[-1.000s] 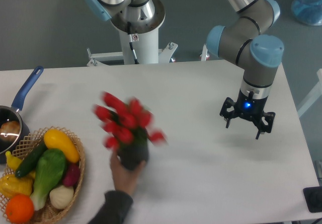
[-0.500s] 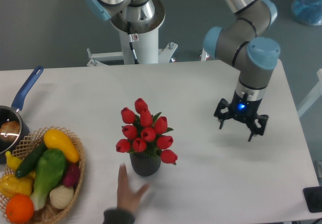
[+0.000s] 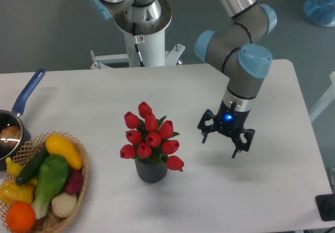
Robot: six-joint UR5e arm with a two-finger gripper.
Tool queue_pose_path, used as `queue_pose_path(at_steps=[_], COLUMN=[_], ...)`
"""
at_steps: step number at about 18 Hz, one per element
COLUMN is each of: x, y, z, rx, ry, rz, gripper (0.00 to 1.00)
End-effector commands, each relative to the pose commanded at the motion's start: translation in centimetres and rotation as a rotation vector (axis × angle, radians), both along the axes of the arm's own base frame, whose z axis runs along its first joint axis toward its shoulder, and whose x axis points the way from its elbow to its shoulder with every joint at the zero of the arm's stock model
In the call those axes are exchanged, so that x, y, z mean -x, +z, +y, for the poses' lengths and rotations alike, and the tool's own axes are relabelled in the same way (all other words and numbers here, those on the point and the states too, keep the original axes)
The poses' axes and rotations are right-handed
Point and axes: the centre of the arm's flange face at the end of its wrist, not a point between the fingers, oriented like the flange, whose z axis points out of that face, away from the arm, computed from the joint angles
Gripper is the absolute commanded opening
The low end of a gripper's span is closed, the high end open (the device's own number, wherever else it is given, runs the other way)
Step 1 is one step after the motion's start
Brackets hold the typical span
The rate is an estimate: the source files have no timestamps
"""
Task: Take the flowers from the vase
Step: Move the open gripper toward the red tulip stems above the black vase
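Now that the human hand has withdrawn from the table point(image 3: 94, 102), the flowers point(image 3: 151, 136) stand upright in the vase point(image 3: 151, 171) near the front, and the pincer point(image 3: 225, 135), spread and empty, has shifted leftward toward them, approach apparently underway.

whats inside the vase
The vase holds the flowers, red tulip buds with green leaves spreading wider than its rim. The stems and anything else inside are hidden by blooms and the vase wall.
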Motion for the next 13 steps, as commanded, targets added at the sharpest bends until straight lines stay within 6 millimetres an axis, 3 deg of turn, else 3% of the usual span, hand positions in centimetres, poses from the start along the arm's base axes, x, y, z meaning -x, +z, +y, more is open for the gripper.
queue_pose_path(at_steps=[5, 13], x=[-0.9, -6.7], y=[2.5, 4.1], z=[-0.4, -1.7], rx=[-0.101, -0.154], ry=[-0.021, -0.098], rz=[-0.014, 0.005], gripper=[1.0, 1.0])
